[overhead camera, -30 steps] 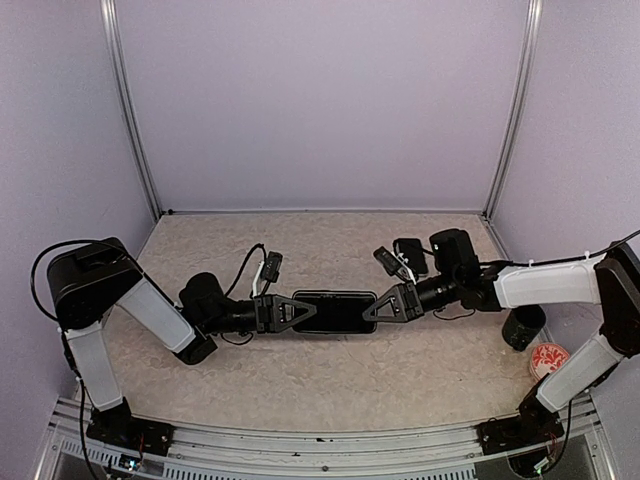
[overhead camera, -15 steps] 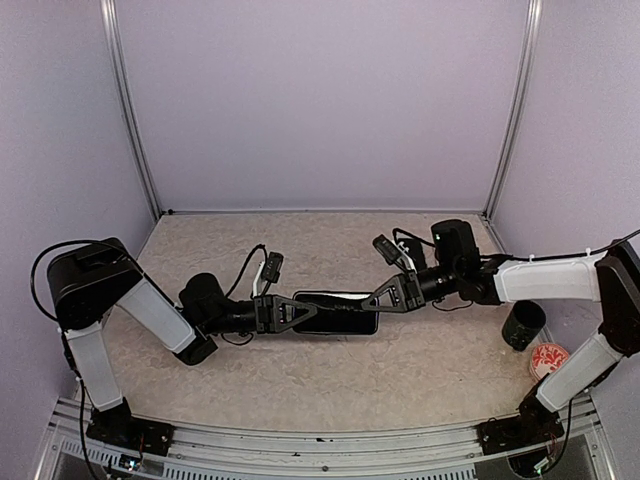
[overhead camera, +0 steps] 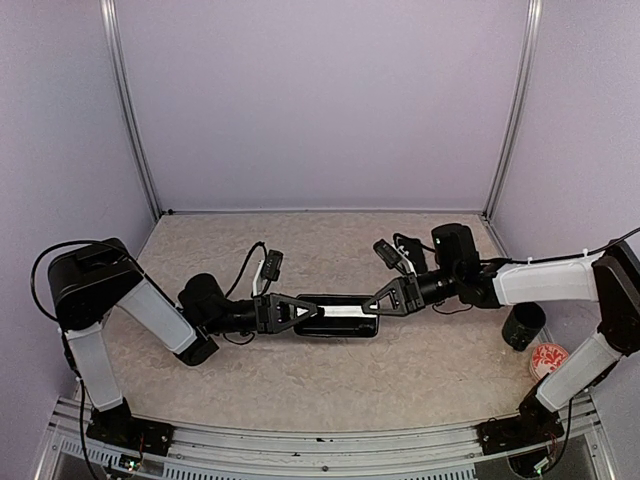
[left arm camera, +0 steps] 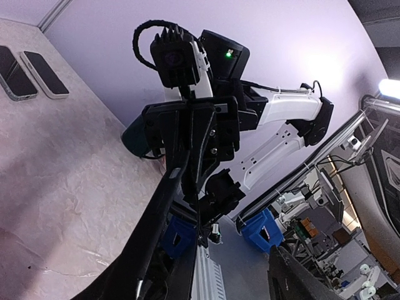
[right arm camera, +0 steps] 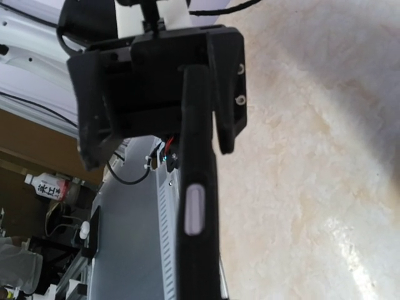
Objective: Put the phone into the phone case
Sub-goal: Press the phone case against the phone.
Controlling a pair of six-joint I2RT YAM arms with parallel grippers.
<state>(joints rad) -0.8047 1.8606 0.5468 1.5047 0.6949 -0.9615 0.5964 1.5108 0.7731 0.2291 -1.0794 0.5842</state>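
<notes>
A black phone (overhead camera: 335, 316) hangs broad side up between both grippers above the mat. A pale strip runs along it in the top view. In the right wrist view its dark rim (right arm camera: 199, 187) carries a pale grey button. Whether the phone case is round it I cannot tell. My right gripper (overhead camera: 378, 303) is shut on the phone's right end. Around the left end, my left gripper (overhead camera: 312, 312) stands open. In the left wrist view the phone's edge (left arm camera: 164, 215) lies against one side, with a wide gap across to the other finger (left arm camera: 294, 275).
Two flat dark slabs with pale rims (left arm camera: 14, 70) (left arm camera: 44, 74) lie on the mat behind the right wrist (overhead camera: 455, 250). A black cup (overhead camera: 523, 325) and a red-and-white round thing (overhead camera: 548, 358) sit at the right edge. Walls close in the back and sides.
The right gripper closed on the phone's right end and lifted slightly. The left gripper's jaws then spread apart. The phone stayed broad side up, now showing a pale strip of glare.
</notes>
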